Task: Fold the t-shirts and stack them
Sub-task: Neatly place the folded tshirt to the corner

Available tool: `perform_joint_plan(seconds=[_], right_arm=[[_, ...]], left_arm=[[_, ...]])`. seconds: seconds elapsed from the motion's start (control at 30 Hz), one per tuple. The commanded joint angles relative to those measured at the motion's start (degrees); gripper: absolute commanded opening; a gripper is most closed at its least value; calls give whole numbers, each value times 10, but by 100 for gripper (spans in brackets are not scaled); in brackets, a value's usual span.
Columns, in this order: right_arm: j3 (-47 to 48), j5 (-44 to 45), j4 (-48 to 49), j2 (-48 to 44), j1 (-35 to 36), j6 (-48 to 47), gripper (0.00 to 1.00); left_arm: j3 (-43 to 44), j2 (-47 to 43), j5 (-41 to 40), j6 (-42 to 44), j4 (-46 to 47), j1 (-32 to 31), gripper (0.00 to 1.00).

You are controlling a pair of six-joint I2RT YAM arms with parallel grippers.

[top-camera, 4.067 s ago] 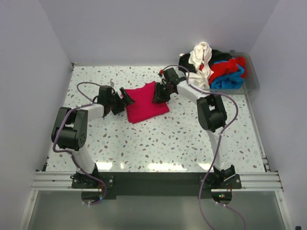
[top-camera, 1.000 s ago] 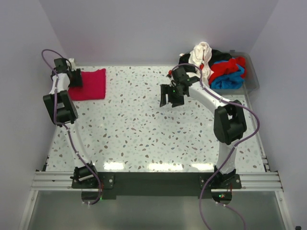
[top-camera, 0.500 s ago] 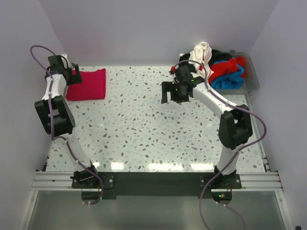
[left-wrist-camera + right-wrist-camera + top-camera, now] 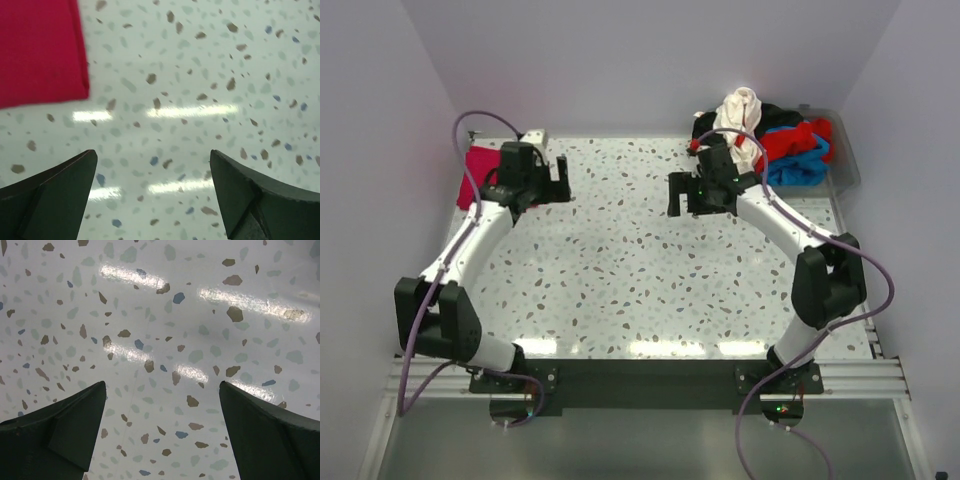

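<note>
The folded crimson t-shirt (image 4: pixel 475 178) lies flat in the table's back corner, the one farthest across from the clear plastic bin (image 4: pixel 848 165). That looks deliberate: a stack begun there leaves the speckled terrazzo-pattern table (image 4: pixel 620 280) bare between it and the bin for spreading the next garment. From above, the left arm covers part of the shirt. The left wrist view shows its bin-side edge straight and neatly doubled.

The left gripper (image 4: pixel 152 165) hangs just off that edge on the bin side. Its jaws are spread wide with only bare tabletop between them, so it holds nothing. The right gripper (image 4: pixel 162 390) is much nearer the bin and just short of it. It is equally wide and empty, and its camera shows nothing but speckled surface beneath.

The heap of unfolded shirts in white, black, red and blue (image 4: pixel 770 135) spills above the bin's rim. I judge the next step to be drawing one out (the white one sits highest).

Room is generous across the middle of the table. It is tighter at the bin, where the raised rim and the back wall close in. A reach there would likely need to come over the rim from above rather than from the side.
</note>
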Motion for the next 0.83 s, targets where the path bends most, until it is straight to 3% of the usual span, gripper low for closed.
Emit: perform_joint_plan(seconds=[0.0, 0.2, 0.8], right_arm=[[-26, 15, 49, -43, -17, 3, 99], [-78, 20, 92, -84, -28, 27, 99], [-141, 60, 110, -178, -28, 32, 99]], left_arm=[[-52, -78, -31, -79, -3, -59, 100], [-123, -152, -71, -136, -2, -118, 100], [-109, -197, -121, -95, -16, -122, 100]])
